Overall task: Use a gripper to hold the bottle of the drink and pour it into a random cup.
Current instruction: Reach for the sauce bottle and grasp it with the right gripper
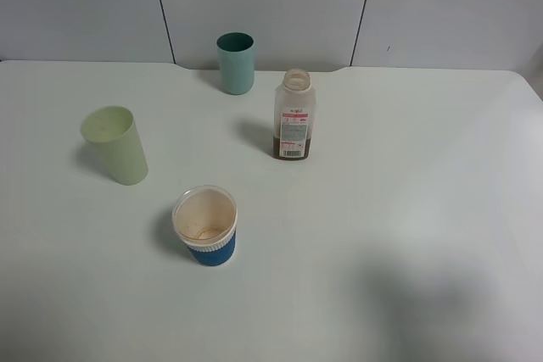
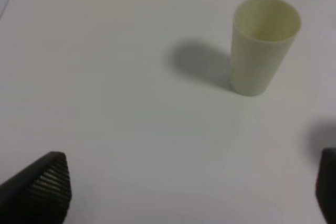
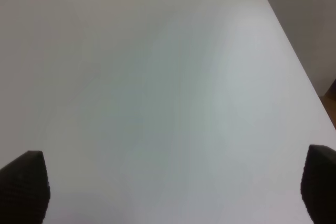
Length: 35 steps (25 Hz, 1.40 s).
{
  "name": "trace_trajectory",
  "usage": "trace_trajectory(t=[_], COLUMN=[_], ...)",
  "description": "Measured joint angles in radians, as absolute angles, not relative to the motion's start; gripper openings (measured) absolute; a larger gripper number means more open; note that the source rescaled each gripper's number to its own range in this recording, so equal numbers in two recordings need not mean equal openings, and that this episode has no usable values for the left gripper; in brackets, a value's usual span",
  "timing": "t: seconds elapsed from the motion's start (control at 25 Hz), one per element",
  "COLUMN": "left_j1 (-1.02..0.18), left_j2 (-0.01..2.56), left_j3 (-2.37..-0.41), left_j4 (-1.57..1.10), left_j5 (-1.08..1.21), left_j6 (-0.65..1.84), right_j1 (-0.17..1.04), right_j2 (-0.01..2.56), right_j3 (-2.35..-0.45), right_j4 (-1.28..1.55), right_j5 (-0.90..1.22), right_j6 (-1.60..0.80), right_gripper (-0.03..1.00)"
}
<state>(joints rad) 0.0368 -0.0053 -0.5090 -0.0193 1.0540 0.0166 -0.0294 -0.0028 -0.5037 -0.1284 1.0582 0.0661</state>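
Currently both arms are hovering over the white table, the left gripper and the right gripper each spreading its jaws wide and grasping nothing. The bottle is standing upright and uncapped, holding a little brown drink, apart from the cup. Only the high camera is showing these; the left wrist camera is catching the pale-green cup.

Teal cup, pale-green cup, whitish cup with blue band, brown drink, white-pink-green-labelled bottle, black ridged jaws
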Motion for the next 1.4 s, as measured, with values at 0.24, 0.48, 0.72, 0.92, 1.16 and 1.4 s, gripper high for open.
trace_trajectory(t=[0.24,0.48,0.72,0.92,1.16,1.4], left_j1=[0.037,0.037,0.037,0.037,0.037,0.037], left_j2=[-0.005,-0.005,-0.005,-0.005,-0.005,-0.005], left_j3=[-0.509,-0.509,-0.509,-0.509,-0.509,-0.509], left_j4=[-0.019,-0.019,-0.018,-0.018,-0.018,-0.018], left_j5=[1.054,1.054,1.054,1.054,1.054,1.054], left_j6=[0.017,0.017,0.017,0.017,0.017,0.017], right_j1=[-0.029,-0.029,-0.029,-0.029,-0.029,-0.029], right_j2=[-0.003,-0.003,-0.003,-0.003,-0.003,-0.003], right_j3=[-0.504,-0.504,-0.504,-0.504,-0.504,-0.504], right_j4=[-0.128,-0.128,-0.128,-0.128,-0.128,-0.128], right_j5=[1.058,1.058,1.058,1.058,1.058,1.058], right_j6=[0.066,0.066,0.066,0.066,0.066,0.066], right_gripper=[0.94,0.94,0.94,0.94,0.94,0.94])
